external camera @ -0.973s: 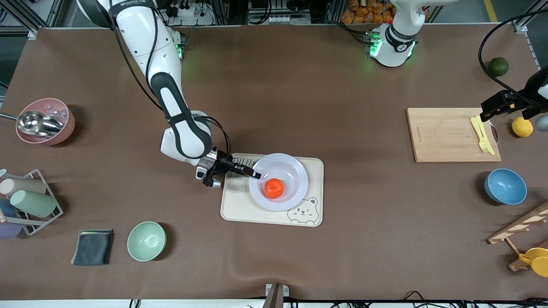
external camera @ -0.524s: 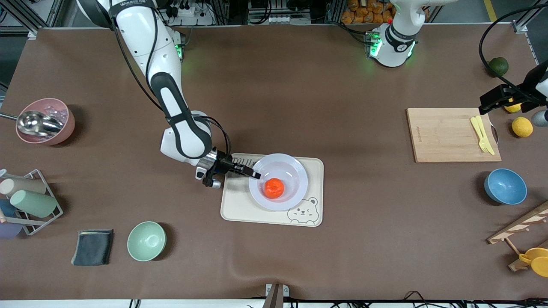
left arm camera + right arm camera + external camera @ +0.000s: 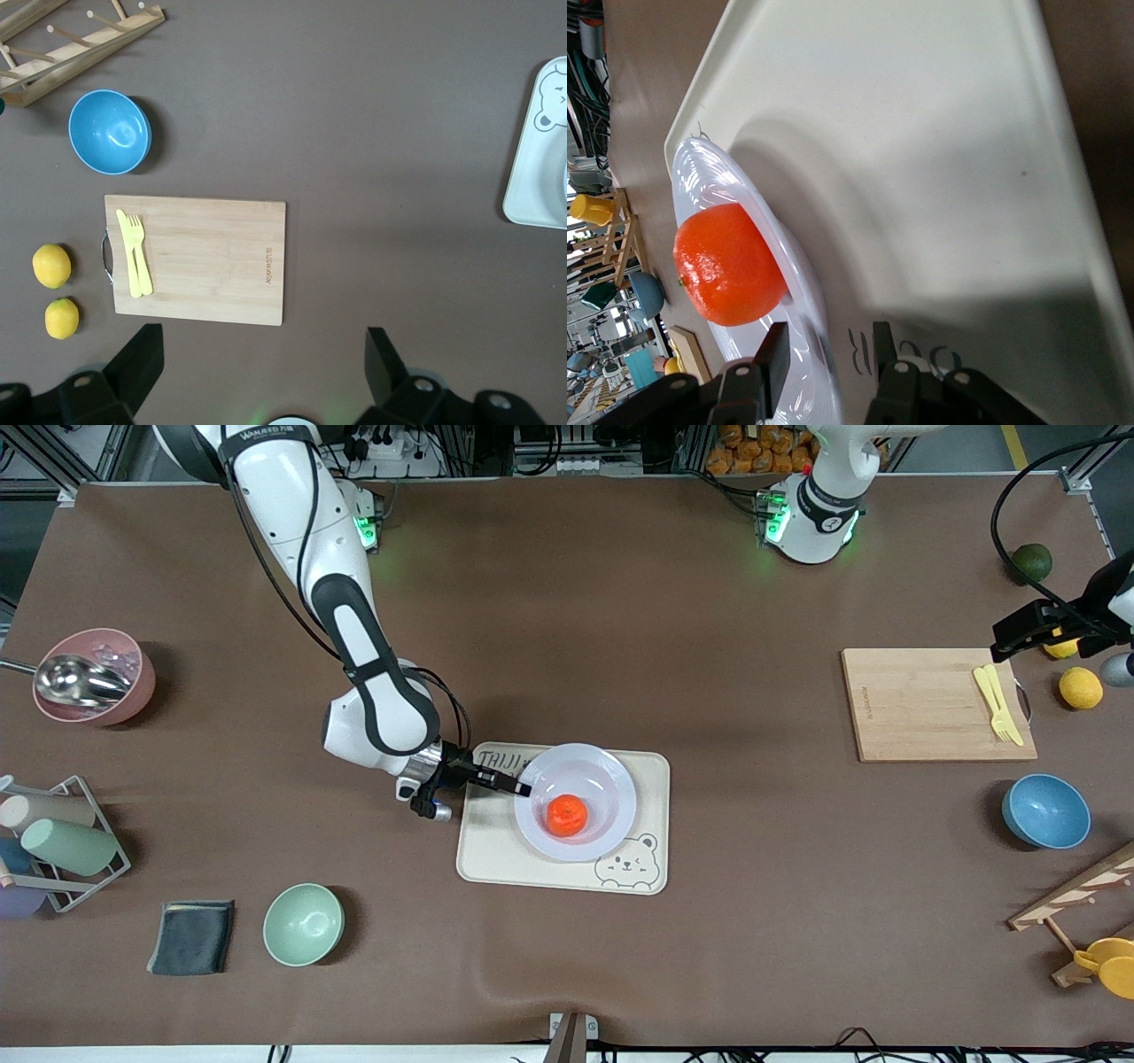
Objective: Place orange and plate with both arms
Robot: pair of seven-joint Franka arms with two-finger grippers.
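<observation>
Brown worktop (image 3: 709,646) under me, beige rectangular bear-printed tray (image 3: 496,850) near its middle. On that tray sits the round pale lavender-white plate (image 3: 611,784), and the glossy red-orange orange (image 3: 566,816) rests in its sunken centre. My right claw (image 3: 523,788) is low at the plate's rim toward the right arm's end, fingers (image 3: 772,354) slightly apart astride the rim. My left claw (image 3: 261,354) hangs spread wide above the bamboo cutting board (image 3: 921,704), waiting.
</observation>
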